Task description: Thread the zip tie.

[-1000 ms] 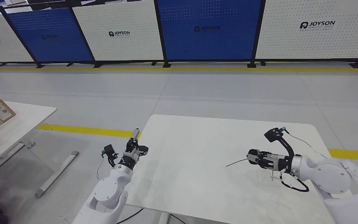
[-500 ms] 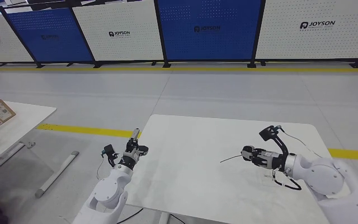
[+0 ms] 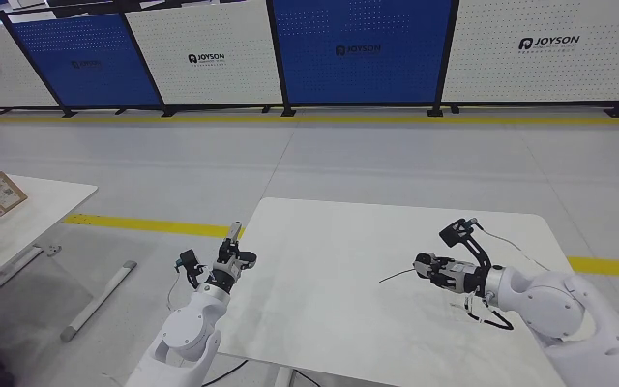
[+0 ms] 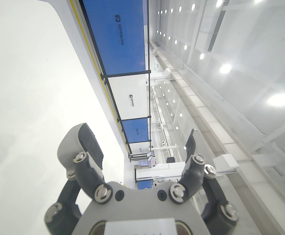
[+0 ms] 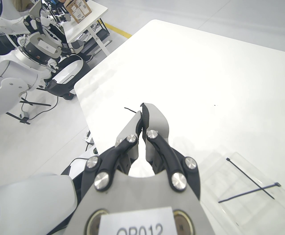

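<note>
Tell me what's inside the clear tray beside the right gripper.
Two black zip ties lie crossed inside the clear tray. The tray edge next to the right gripper runs out past the bottom of the view.

A white table [image 3: 338,252] with rounded corners stands on a pale grey floor [image 3: 290,160]. One yellow line [image 3: 145,225] runs across the floor past the table, and a second yellow line [image 3: 309,119] lies farther off, at the foot of a row of blue and white pegboard panels [image 3: 363,48] in black frames. Off to the left, well apart, a second white table [image 3: 48,198] carries a cardboard box [image 5: 78,10], and round ceiling lights [image 4: 225,68] shine from a high white ceiling.
</note>
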